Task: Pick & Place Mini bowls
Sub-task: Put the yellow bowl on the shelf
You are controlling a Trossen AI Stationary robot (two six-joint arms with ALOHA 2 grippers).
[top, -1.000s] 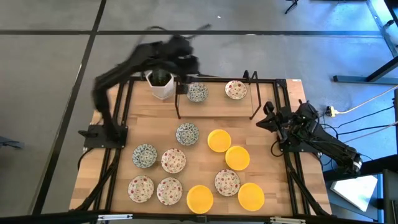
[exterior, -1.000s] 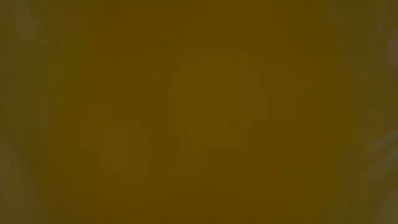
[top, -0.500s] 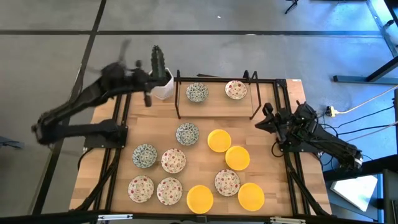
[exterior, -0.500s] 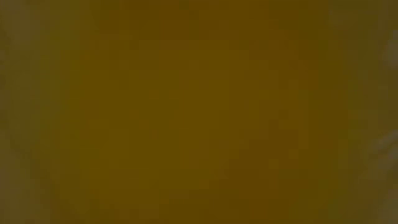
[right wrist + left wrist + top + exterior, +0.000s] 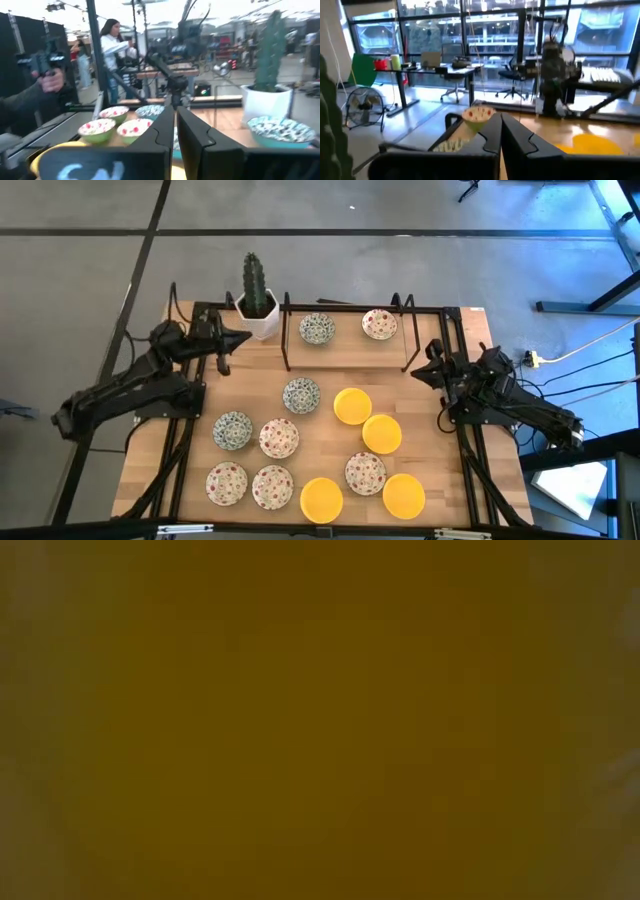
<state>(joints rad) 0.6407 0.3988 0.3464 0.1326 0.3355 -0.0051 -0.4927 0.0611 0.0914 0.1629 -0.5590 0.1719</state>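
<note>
High view: left claw sits at the desk's far-left corner, just beside the cactus pot, nothing in it. Right claw is parked at the right edge near the rack's right post, also carrying nothing. Two mini bowls are inside the rack at the back: a blue-green bowl and a speckled bowl, side by side and apart. Ten are loose on the desk in front: another blue-green one nearest the rack, four yellow bowls running down the right-centre with a speckled one among them, the other speckled and blue-green ones lower left.

Low view: flat amber-brown, no detail; something is probably right against the lens.

Left wrist view: the left claw's fingers are close together, at most a thin gap, nothing between them. A speckled bowl shows beyond, and yellow on the desk further over.

Right wrist view: the right claw's fingers likewise nearly together and holding nothing. Bowls and the cactus pot are ahead; people stand in the room behind.

My read: two of twelve placed, if the rack is the target. Ten to go, neither arm committed to a bowl.
</note>
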